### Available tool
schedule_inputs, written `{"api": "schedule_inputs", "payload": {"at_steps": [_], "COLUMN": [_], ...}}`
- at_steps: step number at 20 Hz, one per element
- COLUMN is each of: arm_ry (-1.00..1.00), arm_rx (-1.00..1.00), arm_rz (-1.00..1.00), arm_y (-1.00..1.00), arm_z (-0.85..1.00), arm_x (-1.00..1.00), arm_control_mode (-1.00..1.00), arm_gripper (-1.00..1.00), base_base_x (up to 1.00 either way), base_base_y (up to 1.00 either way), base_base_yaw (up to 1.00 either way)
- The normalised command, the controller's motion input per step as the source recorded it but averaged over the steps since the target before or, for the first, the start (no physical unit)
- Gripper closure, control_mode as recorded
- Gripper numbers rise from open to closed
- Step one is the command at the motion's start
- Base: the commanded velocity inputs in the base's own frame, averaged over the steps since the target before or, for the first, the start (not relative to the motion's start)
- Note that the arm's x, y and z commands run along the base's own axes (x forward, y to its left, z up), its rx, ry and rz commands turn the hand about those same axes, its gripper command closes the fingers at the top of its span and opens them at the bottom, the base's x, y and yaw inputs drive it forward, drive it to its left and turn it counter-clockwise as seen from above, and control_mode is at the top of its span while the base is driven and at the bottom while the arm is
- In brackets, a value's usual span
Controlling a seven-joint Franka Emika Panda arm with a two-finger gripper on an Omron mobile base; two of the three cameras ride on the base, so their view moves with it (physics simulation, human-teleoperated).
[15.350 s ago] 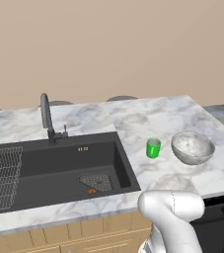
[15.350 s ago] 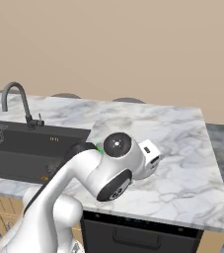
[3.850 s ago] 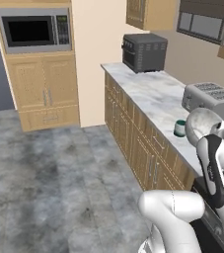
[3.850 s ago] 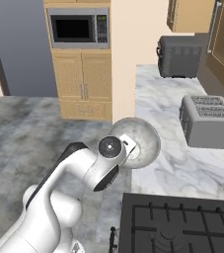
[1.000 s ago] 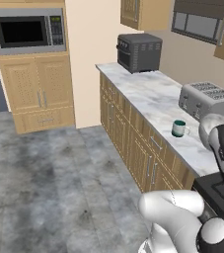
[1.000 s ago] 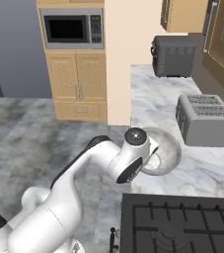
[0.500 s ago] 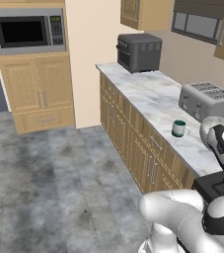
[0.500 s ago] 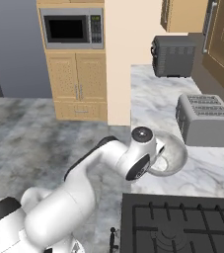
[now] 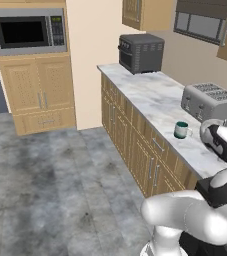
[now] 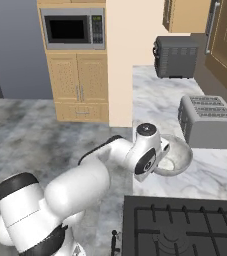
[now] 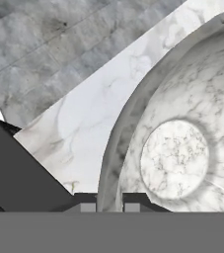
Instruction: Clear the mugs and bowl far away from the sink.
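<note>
The bowl (image 10: 179, 155), whitish-grey and marbled, hangs low over the marble counter (image 10: 220, 170) just beyond the black stovetop (image 10: 185, 225). My gripper (image 11: 108, 205) is shut on the bowl's near rim, one tip on each side of the wall. The hand view looks into the bowl (image 11: 175, 158) with the counter (image 11: 79, 128) beneath it. A dark teal mug (image 9: 181, 130) stands on the counter between the front edge and the toaster (image 9: 209, 100), left of my arm. The sink is out of view.
The silver toaster (image 10: 207, 122) stands right behind the bowl. A dark toaster oven (image 10: 177, 56) sits at the counter's far end. A microwave (image 10: 72, 29) is built into the wooden cabinets. The counter's front edge drops to the grey floor (image 10: 45, 130).
My hand has carried the bowl a little to the right, farther in over the counter towards the toaster. The grip has stayed the same.
</note>
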Motion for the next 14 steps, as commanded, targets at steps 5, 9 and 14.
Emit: {"api": "schedule_inputs", "payload": {"at_steps": [5, 9, 14], "arm_ry": [0.00, 0.00, 0.00], "arm_rx": [0.00, 0.00, 0.00], "arm_rz": [0.00, 0.00, 0.00], "arm_y": [-0.27, -0.36, -0.40], "arm_z": [-0.11, -0.19, -0.19], "arm_x": [0.18, 0.26, 0.33], "arm_control_mode": [-1.00, -1.00, -1.00], "arm_gripper": [1.00, 1.00, 1.00], "base_base_x": [0.00, 0.00, 0.00], "base_base_y": [0.00, 0.00, 0.00], "base_base_yaw": [0.00, 0.00, 0.00]}}
